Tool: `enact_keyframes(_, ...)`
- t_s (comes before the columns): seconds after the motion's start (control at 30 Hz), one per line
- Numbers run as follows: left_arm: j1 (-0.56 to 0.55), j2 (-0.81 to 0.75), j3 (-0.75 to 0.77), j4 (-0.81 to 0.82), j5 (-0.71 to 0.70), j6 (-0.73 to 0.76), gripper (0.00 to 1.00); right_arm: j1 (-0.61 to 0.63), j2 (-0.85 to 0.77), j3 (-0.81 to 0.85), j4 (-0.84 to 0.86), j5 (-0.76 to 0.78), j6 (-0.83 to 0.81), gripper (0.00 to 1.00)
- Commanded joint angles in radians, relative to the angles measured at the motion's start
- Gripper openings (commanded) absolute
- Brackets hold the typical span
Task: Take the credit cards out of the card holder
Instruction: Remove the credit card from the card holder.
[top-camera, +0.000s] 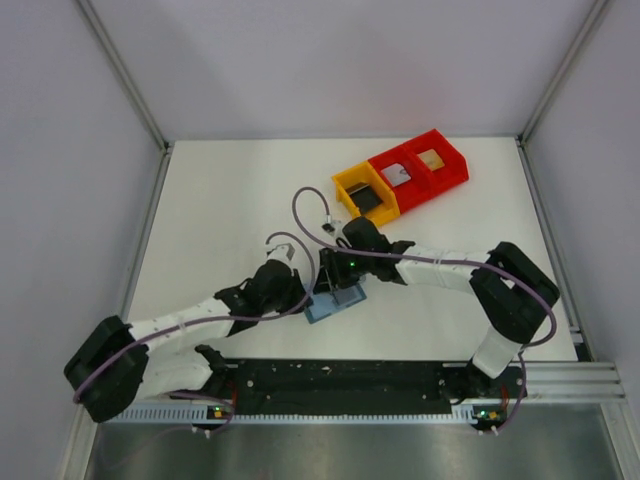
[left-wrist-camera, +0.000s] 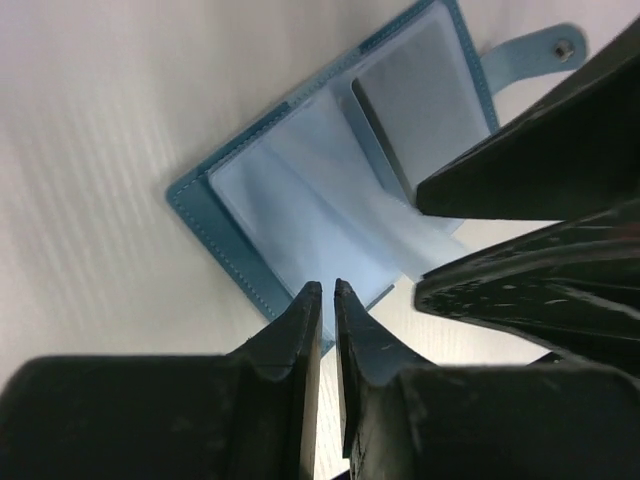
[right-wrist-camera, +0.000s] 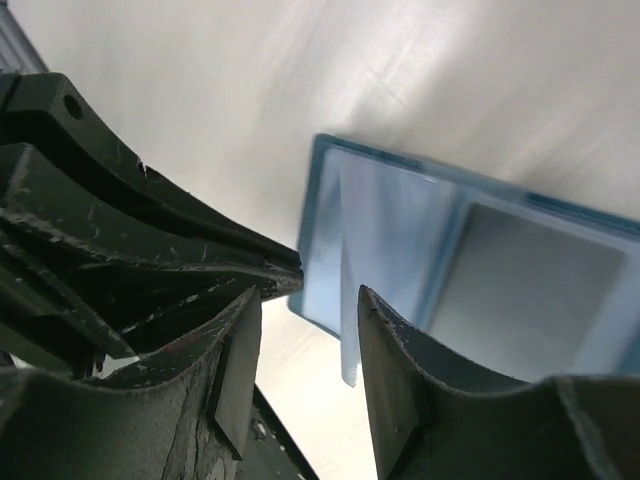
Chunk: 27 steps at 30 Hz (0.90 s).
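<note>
The teal-blue card holder (top-camera: 335, 303) lies open on the table between the two arms, its pale blue sleeves (left-wrist-camera: 300, 190) facing up and its snap tab (left-wrist-camera: 530, 55) at the far end. One grey credit card (left-wrist-camera: 420, 100) (right-wrist-camera: 530, 290) sits in a sleeve. My left gripper (left-wrist-camera: 327, 290) (top-camera: 303, 290) is shut to a thin slit, with its tips on the holder's near edge. My right gripper (right-wrist-camera: 310, 300) (left-wrist-camera: 418, 240) is open over the holder. A raised clear sleeve flap (right-wrist-camera: 352, 300) stands between its fingers.
Three joined bins stand at the back right: a yellow bin (top-camera: 343, 190) with a dark card (top-camera: 368, 200), a red bin (top-camera: 385, 162) with a grey card (top-camera: 398, 175), and a second red bin (top-camera: 455, 165) with a tan card (top-camera: 432, 159). Grey walls enclose the white table (top-camera: 230, 200).
</note>
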Motion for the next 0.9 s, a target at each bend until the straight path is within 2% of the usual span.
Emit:
enact_keyframes(0.0,-0.003,-0.191,-0.052,-0.029,-0.126,-0.052,0.16,0.063,0.045,0.095,0.041,-0.026,0.009,0.43)
enact_keyframes(0.17,-0.003,-0.337,-0.095,-0.043,-0.16,-0.064,0.19,0.077,0.042,0.12,-0.018,0.023,-0.026,0.44)
enact_keyframes(0.33,-0.002,-0.358,-0.088,-0.028,-0.151,-0.061,0.2,0.06,-0.059,0.093,-0.117,0.206,-0.085,0.45)
enact_keyframes(0.47,-0.002,-0.289,-0.054,0.013,-0.102,-0.026,0.21,0.011,-0.115,0.045,-0.17,0.318,-0.088,0.47)
enact_keyframes(0.87,-0.002,0.025,0.047,0.009,-0.014,0.019,0.18,-0.01,-0.055,0.011,-0.183,0.359,-0.077,0.48)
